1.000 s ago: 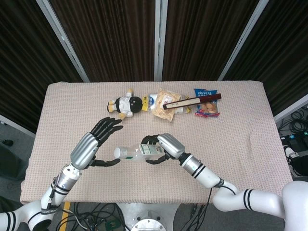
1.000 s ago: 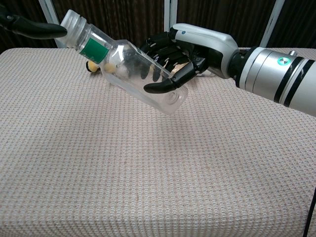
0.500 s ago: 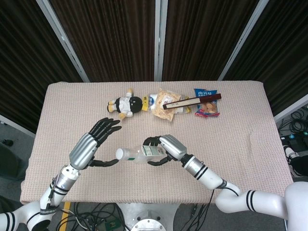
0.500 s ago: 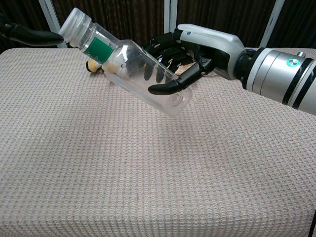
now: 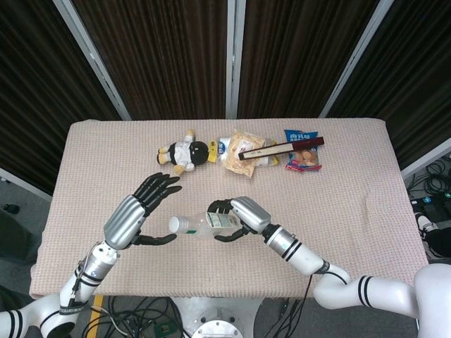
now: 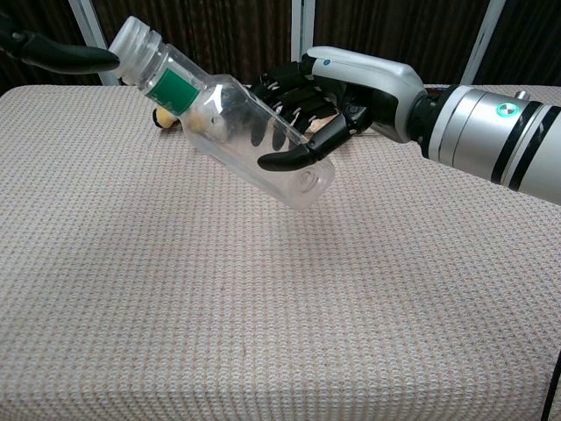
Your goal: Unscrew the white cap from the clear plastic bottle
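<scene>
My right hand (image 5: 243,215) grips the clear bottle (image 5: 204,224), tilted above the counter (image 5: 352,211), neck toward my left. The white cap (image 6: 133,37) sits just beside my left hand (image 5: 137,211), spread wide, holding nothing.

Left arm: enters from the near left corner, white with black bands at the wrist, forearm angled up and to the right. Left hand (image 5: 138,211): silver back facing up, dark fingers (image 5: 161,184) spread apart and pointing right and far, thumb (image 5: 156,239) stretched right on the near side; it holds nothing. In the chest view only one dark fingertip (image 6: 61,57) shows at the upper left.

Right arm: enters from the near right corner, white and silver with black bands, forearm reaching left. Right hand (image 5: 239,217): silver back up, dark fingers (image 6: 294,105) curled around a bottle (image 6: 230,118), thumb (image 6: 294,156) pressed on its near side, raised above the desk (image 6: 263,307).
</scene>
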### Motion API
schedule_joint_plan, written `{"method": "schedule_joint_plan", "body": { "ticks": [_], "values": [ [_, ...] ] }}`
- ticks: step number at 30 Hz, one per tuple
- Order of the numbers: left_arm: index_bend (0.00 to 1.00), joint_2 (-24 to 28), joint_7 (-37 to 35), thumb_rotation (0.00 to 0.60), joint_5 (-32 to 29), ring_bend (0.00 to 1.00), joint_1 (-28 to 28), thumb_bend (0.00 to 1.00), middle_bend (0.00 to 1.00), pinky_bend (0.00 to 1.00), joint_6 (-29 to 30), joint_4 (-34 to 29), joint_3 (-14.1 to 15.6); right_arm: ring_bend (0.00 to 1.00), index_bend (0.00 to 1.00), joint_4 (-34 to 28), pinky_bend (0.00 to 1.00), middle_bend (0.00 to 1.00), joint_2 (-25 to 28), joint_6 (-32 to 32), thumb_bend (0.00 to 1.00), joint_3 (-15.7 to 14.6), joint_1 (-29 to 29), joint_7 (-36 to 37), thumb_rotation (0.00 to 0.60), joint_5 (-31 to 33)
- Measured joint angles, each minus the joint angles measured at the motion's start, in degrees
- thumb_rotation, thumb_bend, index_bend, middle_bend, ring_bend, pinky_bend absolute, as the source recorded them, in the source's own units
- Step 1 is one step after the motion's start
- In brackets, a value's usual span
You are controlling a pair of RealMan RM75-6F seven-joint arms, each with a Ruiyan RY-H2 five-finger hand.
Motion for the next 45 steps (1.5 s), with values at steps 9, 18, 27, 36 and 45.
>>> {"method": "schedule_joint_plan", "body": {
  "ticks": [9, 18, 27, 36, 45],
  "values": [
    [0.11, 0.16, 0.00, 0.600, -0.17, 0.03, 0.34, 0.14, 0.07, 0.01, 0.07, 0.31, 0.48, 0.44, 0.66, -0.08, 0.53, 0.58, 0.37, 0.53, 0.30, 0.05, -0.09, 0.43, 0.600, -0.17],
    [0.11, 0.08, -0.25, 0.600, -0.12, 0.03, 0.05, 0.14, 0.07, 0.01, 0.06, -0.08, 0.13, 0.44, 0.66, 0.05, 0.53, 0.58, 0.22, 0.61, 0.30, -0.76, -0.26, 0.59, 0.600, -0.72],
    [0.11, 0.32, -1.11, 0.600, -0.17, 0.03, -0.07, 0.13, 0.07, 0.01, -0.17, -0.64, 0.21, 0.44, 0.65, 0.18, 0.53, 0.58, 0.31, -0.44, 0.25, -0.35, 0.26, 0.77, 0.600, 0.16],
    [0.20, 2.36, -0.29, 0.600, -0.71, 0.03, 0.34, 0.15, 0.07, 0.01, -1.43, 0.72, 1.28, 0.44, 0.65, -0.18, 0.53, 0.58, 1.42, 0.27, 0.25, -0.64, -0.21, -0.05, 0.600, -0.16],
    [0.26, 5.25, -1.18, 0.600, -0.90, 0.03, -0.14, 0.31, 0.07, 0.01, -4.43, 0.59, 2.76, 0.44, 0.65, -0.38, 0.53, 0.58, 1.53, 0.31, 0.25, -0.85, -0.41, -1.26, 0.600, 0.09]
  ]
}}
